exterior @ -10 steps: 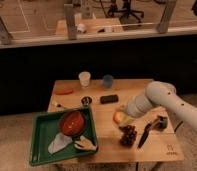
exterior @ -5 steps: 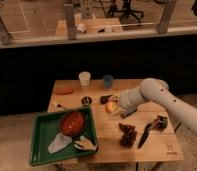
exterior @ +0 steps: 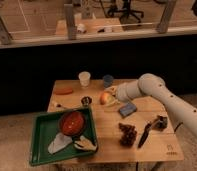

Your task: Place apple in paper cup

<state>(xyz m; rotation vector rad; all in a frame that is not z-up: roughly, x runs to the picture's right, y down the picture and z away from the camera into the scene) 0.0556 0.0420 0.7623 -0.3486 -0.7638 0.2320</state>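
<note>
The apple (exterior: 106, 98), small, yellow with an orange-red blush, is held in my gripper (exterior: 110, 98) well above the wooden table (exterior: 104, 137), left of centre. My white arm reaches in from the right. The white paper cup (exterior: 84, 79) stands upright at the table's back edge, up and to the left of the apple and apart from it. The gripper is shut on the apple.
A blue-grey cup (exterior: 108, 80) stands right of the paper cup. A green tray (exterior: 42, 140) with a red-orange bowl (exterior: 72, 123) is at front left. A dark grape bunch (exterior: 127, 134), a dark utensil (exterior: 146, 132), a blue-grey block (exterior: 127, 108) and a small dark cup (exterior: 86, 101) lie nearby.
My gripper has carried the apple from the table's right-centre leftward and toward the back, closer to the two cups.
</note>
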